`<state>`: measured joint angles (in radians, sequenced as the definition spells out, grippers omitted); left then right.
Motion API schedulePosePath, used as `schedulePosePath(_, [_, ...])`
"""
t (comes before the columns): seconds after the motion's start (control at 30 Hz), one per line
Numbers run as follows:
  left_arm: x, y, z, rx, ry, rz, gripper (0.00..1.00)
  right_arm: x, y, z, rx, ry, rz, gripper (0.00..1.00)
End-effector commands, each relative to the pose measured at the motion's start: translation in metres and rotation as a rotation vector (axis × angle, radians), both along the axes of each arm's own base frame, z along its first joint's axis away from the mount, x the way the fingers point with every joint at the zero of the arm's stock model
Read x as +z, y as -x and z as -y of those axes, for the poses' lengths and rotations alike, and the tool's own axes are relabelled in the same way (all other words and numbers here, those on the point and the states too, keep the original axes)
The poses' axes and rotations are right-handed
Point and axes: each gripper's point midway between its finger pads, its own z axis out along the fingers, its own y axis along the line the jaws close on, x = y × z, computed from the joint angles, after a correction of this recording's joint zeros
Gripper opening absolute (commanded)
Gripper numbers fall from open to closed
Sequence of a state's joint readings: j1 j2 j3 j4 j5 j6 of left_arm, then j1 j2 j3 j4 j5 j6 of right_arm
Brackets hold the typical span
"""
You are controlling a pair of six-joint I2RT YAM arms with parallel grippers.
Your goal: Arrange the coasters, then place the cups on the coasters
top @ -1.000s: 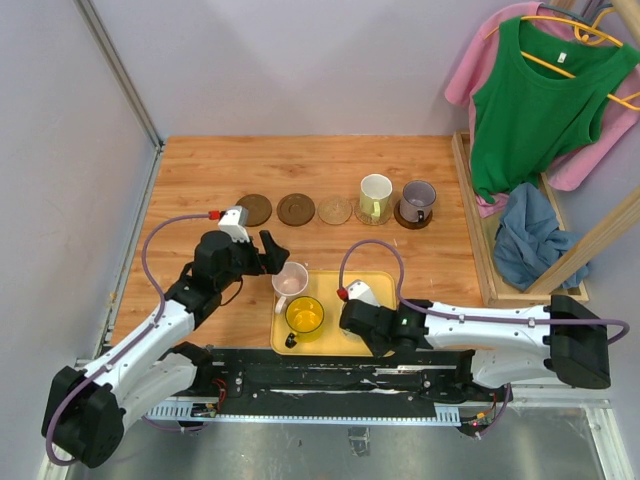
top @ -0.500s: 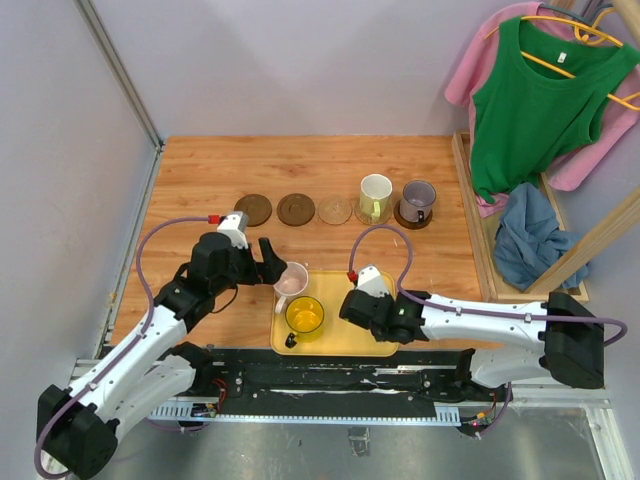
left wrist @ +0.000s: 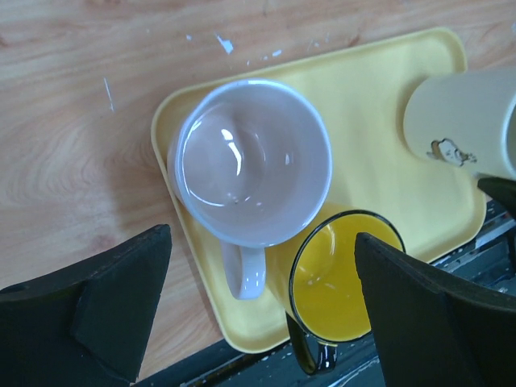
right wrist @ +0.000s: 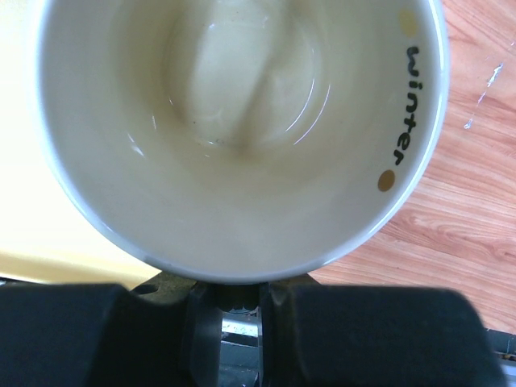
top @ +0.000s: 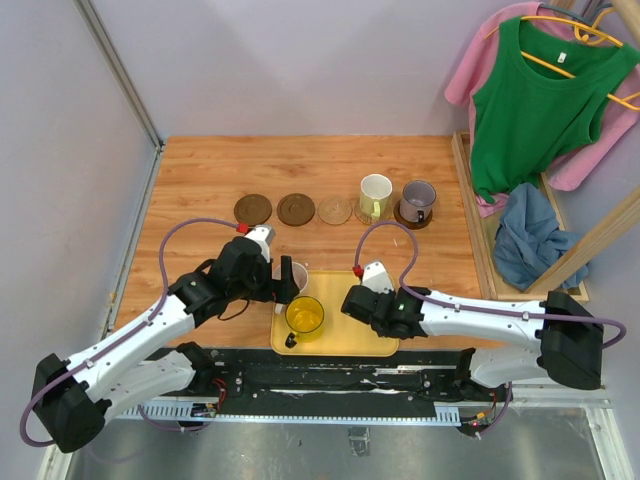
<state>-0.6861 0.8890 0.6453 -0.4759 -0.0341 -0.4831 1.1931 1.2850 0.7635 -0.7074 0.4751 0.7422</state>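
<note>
Wooden desk (top: pixel 200 180), yellow tray (top: pixel 338 338) at its near edge: left pincer (left wrist: pixel 262 238) spread wide astride pink cup (left wrist: pixel 254 161) on it, right pincer (right wrist: pixel 235 310) clamped on cream cup (right wrist: pixel 234 129) over the tray's edge. Risks clipping yellow cup (left wrist: pixel 343 278), crowded against the pink one, on closing; may swing cream cup loose before bare coasters (top: pixel 296 209).

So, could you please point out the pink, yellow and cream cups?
pink cup (left wrist: pixel 250 161): left wrist view, inside bottom.
yellow cup (left wrist: pixel 334 278): left wrist view, inside bottom.
cream cup (right wrist: pixel 238 97): right wrist view, inside bottom.
</note>
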Motion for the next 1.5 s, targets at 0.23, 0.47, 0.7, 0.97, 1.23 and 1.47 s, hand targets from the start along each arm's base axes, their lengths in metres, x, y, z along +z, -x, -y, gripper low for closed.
schedulePosePath(0.23, [-0.010,0.006,0.004,0.022,-0.008,-0.019,1.00,0.041,-0.027,-0.003,-0.095,-0.102,0.154,0.01])
schedulePosePath(0.47, [0.008,-0.007,0.006,0.057,0.031,0.056,1.00,0.080,-0.052,-0.020,-0.070,-0.094,0.258,0.01])
schedulePosePath(0.7, [0.028,-0.030,0.003,0.137,0.063,0.177,1.00,0.106,-0.095,-0.051,-0.092,-0.142,0.282,0.01])
schedulePosePath(0.97, [0.031,-0.059,0.000,0.206,-0.013,0.244,1.00,0.123,-0.158,-0.085,-0.154,-0.220,0.265,0.01])
schedulePosePath(1.23, [0.027,-0.073,-0.015,0.236,-0.020,0.241,1.00,0.116,-0.207,-0.113,-0.193,-0.222,0.228,0.01])
schedulePosePath(1.47, [0.031,-0.082,-0.037,0.275,-0.035,0.260,1.00,0.098,-0.243,-0.126,-0.198,-0.220,0.185,0.01])
